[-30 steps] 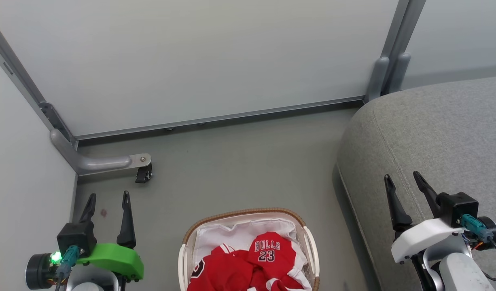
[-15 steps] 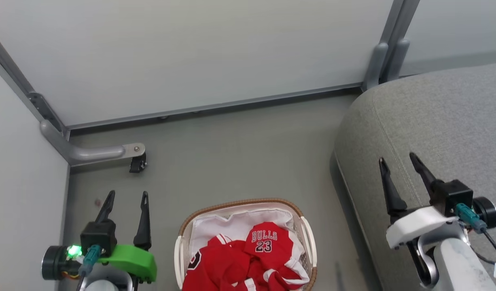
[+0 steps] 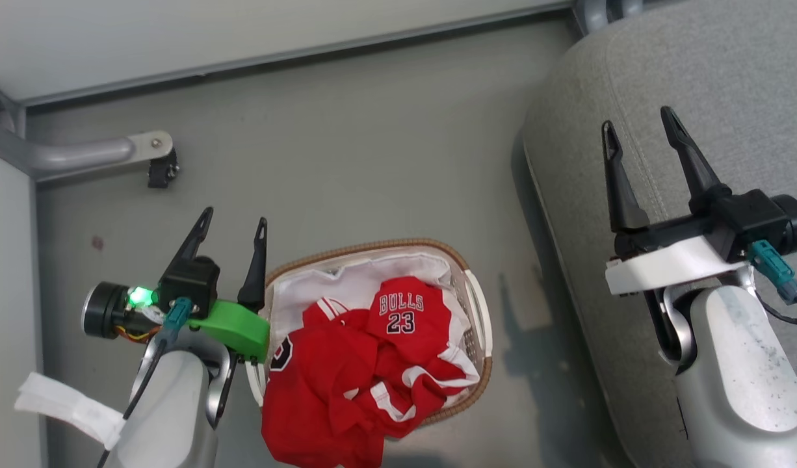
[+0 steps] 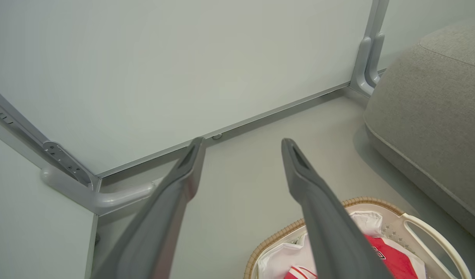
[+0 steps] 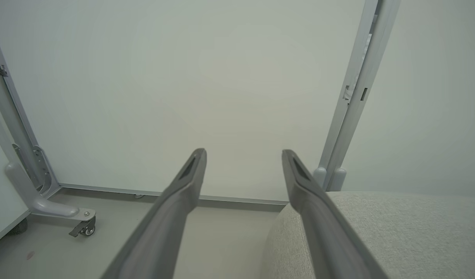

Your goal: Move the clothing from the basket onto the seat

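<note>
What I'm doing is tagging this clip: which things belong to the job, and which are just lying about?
Job: red clothing, basket, grey seat, open left gripper, open right gripper.
Lying about: castor bracket, white partition, floor.

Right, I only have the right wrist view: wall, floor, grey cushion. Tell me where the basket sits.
Observer: The basket stands on the floor, left of the seat.
Operator: Report what's in it.
Observer: The clothing, red, piled high; part of it spills over the near rim.
Operator: Give me the left gripper.
Observer: The left gripper is open and empty, by the basket's left side.
</note>
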